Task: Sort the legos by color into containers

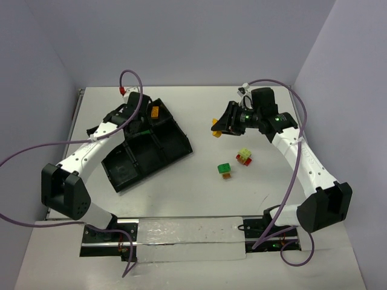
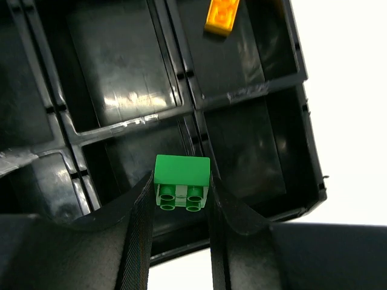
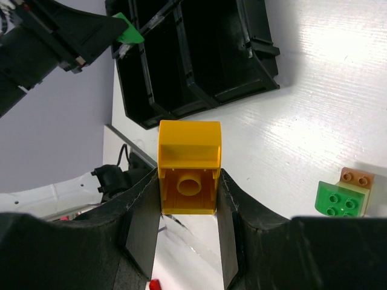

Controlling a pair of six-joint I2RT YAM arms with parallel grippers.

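Legos [image 1: 225, 170] — count in view, set against the sort.

Sorted: one. An orange brick [image 1: 155, 111] lies in a far compartment of the black tray [image 1: 179, 140], which sits on the left half of the tabletop [image 1: 199, 196]. The compartments that the left wrist view shows hold nothing else.

In hand: two. The left tool [image 2: 180, 202] is clamped on a green brick [image 2: 182, 174], held above the tray close to a dividing wall. Which compartment it hangs over I cannot tell. The right tool [image 3: 188, 202] is clamped on an orange-yellow brick [image 3: 188, 151], raised over bare tabletop to the right of the tray — not yet over any compartment.

Unsorted: two small stacks, right of centre, near each other but apart. A green-on-orange stack [image 1: 225, 171] lies nearer. A yellow-green-on-red stack [image 1: 245, 156] lies just farther and to the right.

Judgement: early in the job. One placement is done and two look close. The stacks probably need pulling apart, since each mixes two colours.
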